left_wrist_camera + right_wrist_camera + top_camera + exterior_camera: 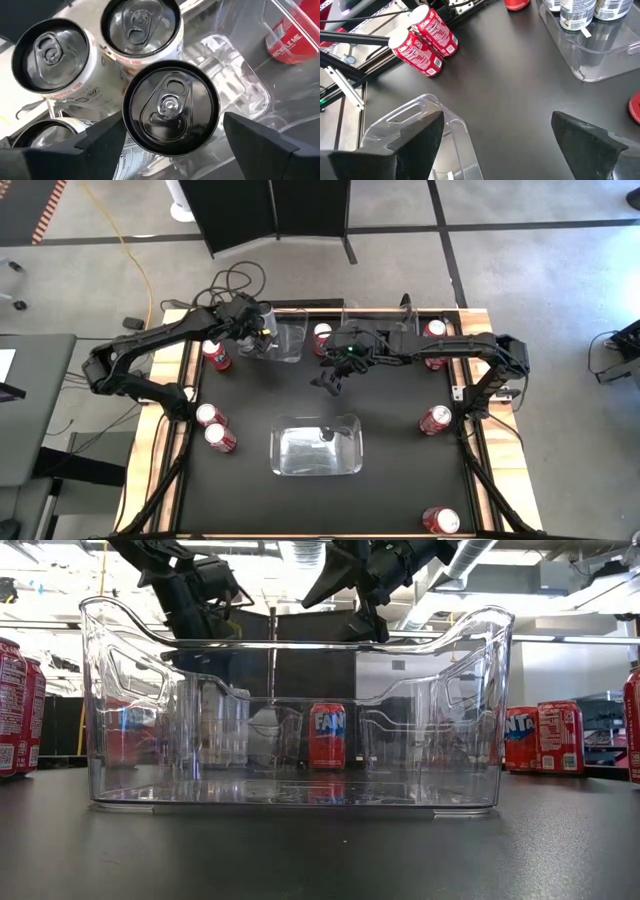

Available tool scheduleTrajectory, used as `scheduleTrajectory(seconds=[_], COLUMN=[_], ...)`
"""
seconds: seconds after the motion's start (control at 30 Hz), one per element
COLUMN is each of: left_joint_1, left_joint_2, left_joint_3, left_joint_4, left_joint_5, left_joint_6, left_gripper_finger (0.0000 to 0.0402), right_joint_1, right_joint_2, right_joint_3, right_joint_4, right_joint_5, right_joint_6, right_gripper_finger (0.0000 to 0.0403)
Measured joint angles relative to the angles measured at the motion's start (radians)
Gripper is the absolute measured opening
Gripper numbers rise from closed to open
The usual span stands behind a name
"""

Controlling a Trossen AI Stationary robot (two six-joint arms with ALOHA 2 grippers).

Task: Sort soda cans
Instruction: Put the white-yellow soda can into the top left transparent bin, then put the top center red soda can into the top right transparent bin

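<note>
We are looking at a black-topped bench (400, 440) on grey floor; at twelve o'clock our left hand (170, 137) is hovering released, fingers straddling a silver-grey metal can (170, 107); our right hand (495, 132) is spreading empty.

Four silver-grey soda cans (171, 107) stand upright, close together, inside the far clear bin (285, 345). Red soda cans (216, 430) stand upright about the table (400, 470): two touching at the left edge, one beside the far bin's left, one at its right, and four along the right side.
</note>
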Motion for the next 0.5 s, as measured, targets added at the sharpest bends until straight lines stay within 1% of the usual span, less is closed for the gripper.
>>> scheduleTrajectory(seconds=[0.23, 0.4, 0.5], left_joint_1=[-0.008, -0.024, -0.038], left_joint_2=[-0.01, -0.009, -0.009], left_joint_3=[0.002, 0.051, 0.099], left_joint_4=[0.005, 0.004, 0.006], left_joint_5=[0.011, 0.048, 0.053], left_joint_6=[0.0, 0.0, 0.0], left_gripper_finger=[0.0326, 0.0327, 0.0327], right_joint_1=[0.0, -0.008, -0.022], right_joint_2=[0.0, -0.015, -0.03], right_joint_3=[0.0, 0.0, 0.0], right_joint_4=[0.003, 0.013, 0.006], right_joint_5=[-0.002, 0.003, 0.053], right_joint_6=[0.021, 0.026, 0.027], right_gripper_finger=[0.0385, 0.0385, 0.0385])
